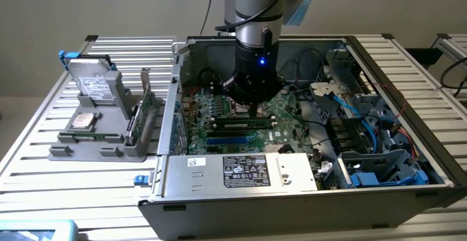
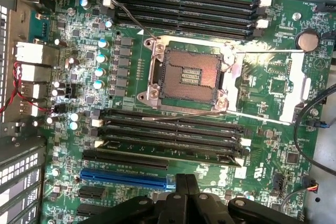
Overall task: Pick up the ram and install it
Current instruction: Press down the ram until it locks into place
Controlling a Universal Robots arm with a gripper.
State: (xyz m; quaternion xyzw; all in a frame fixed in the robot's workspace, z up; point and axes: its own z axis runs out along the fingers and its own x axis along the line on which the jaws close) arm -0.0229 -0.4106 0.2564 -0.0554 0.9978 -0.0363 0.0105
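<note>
The ram (image 1: pixel 244 124) is a thin green stick with dark chips. It stands on edge in one of the memory slots on the motherboard (image 1: pixel 219 110), inside the open computer case. My gripper (image 1: pixel 253 110) hangs straight down just above the stick's middle, and I cannot tell whether it touches it. In the wrist view my gripper (image 2: pixel 185 184) is shut with nothing held between the dark fingers. It sits over the bank of long black memory slots (image 2: pixel 168 129).
The case walls (image 1: pixel 175 104) and the power supply (image 1: pixel 241 171) box in the motherboard. Cables and drive cages (image 1: pixel 372 142) crowd the exterior view's right. The open CPU socket (image 2: pixel 188 74) lies between the slot banks. A grey fixture (image 1: pixel 102 137) outside the case holds a hard drive and an expansion card.
</note>
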